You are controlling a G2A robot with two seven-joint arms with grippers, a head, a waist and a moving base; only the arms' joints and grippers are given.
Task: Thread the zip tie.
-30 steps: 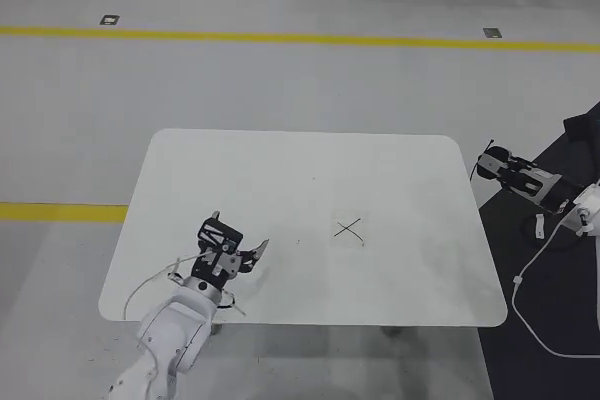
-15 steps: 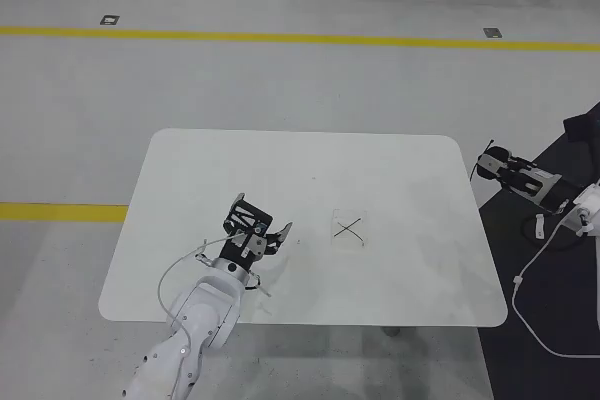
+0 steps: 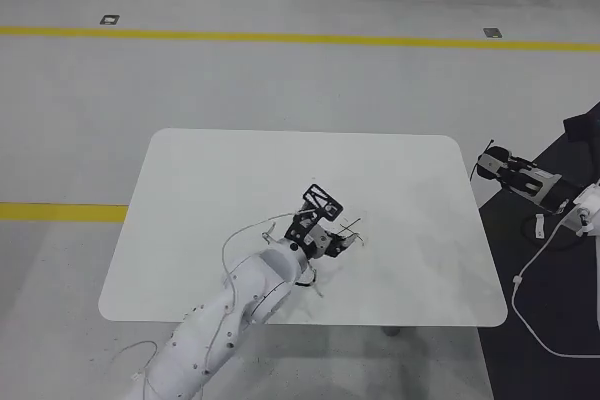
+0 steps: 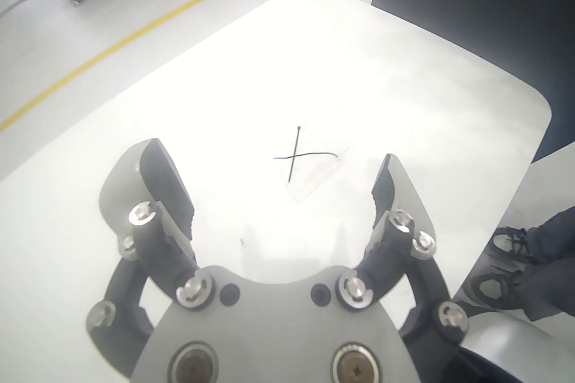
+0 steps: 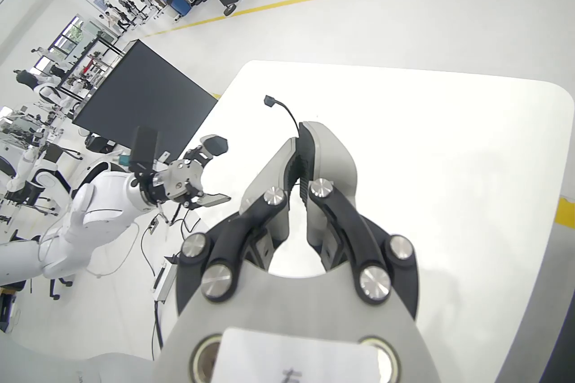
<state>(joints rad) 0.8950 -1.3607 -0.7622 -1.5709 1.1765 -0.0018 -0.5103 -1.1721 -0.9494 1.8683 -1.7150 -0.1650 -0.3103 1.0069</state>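
1. The left pincer [image 4: 269, 155] is spread wide and holds nothing. Its two ribbed pads [image 4: 164, 182] stand well apart.
2. It hangs over the middle of the white surface [image 3: 230, 180], clear of the top. Its open side faces the right edge.
3. Two thin black crossed zip ties [image 4: 294, 156] lie flat near the middle of the surface, a little toward the right edge. One is straight, with its small head at the end nearer the far edge. The other lies across it, with a slight curl at one tip.
4. In the left wrist view the crossed zip ties sit ahead of the open left pincer, in line with the gap between its pads, and nothing is touching them.
5. A scrap of clear film [image 4: 314, 180] lies on the surface under and beside the crossing.
6. The right pincer [image 5: 300, 138] is closed tight on a third tie, the held zip tie [image 5: 287, 113]. A short curved length rises out from between the tips and ends in a small square head.
7. In the top view the right pincer sits just off the surface's right edge, toward the far right corner. It is well apart from the left pincer and the crossed zip ties.
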